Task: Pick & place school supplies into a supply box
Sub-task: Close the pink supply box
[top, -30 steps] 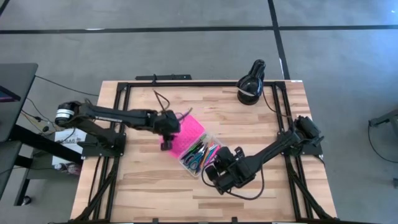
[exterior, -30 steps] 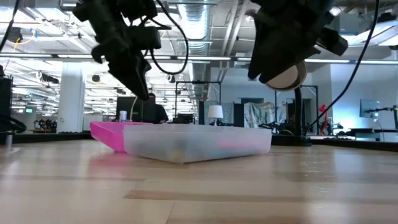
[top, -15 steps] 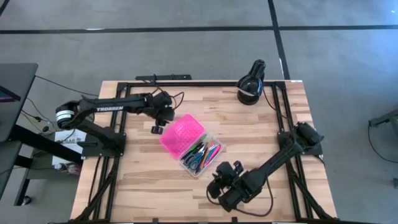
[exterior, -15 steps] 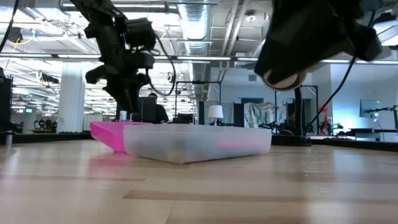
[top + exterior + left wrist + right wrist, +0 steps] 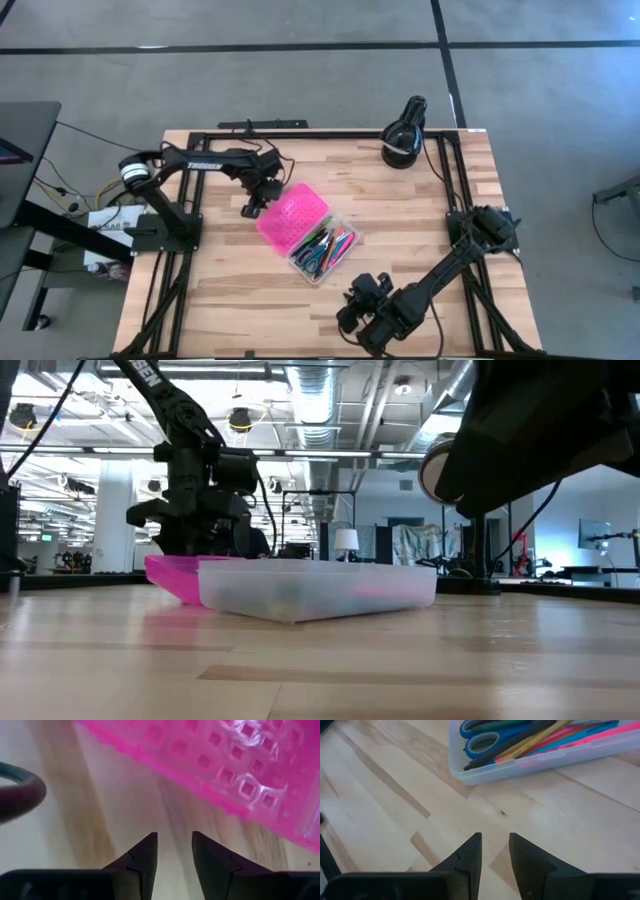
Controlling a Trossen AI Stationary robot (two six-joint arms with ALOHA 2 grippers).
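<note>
From above, you see the box [image 5: 306, 231] lying open at an angle in the middle of the table [image 5: 420, 215]. Its pink lid [image 5: 291, 217] is folded out flat toward the left arm, and the clear base [image 5: 324, 250] holds the supplies [image 5: 322, 246]: scissors and a bundle of pens and pencils. Your left gripper [image 5: 254, 205] sits just beside the lid's far-left corner. Your right gripper [image 5: 352, 312] is near the table's front edge, apart from the base. A black lamp [image 5: 404, 132] stands at the back right corner.

At table height, the base [image 5: 318, 589] faces you with the lid [image 5: 172, 576] sticking out to one side. The left gripper [image 5: 195, 538] hangs low just behind the lid. The right arm [image 5: 540, 420] looms large and close at the upper right; you can't see its fingers here.

In the left wrist view, the two fingers [image 5: 144, 857] stand a small gap apart with nothing between them, above bare wood, and the lid's grid-patterned edge [image 5: 225, 765] runs just ahead.

In the right wrist view, the fingers [image 5: 468, 857] are likewise slightly apart and empty, over bare wood. Ahead lies the base [image 5: 530, 762] with blue-handled scissors [image 5: 485, 740] and yellow, pink, green and blue pens [image 5: 555, 735] inside.
</note>
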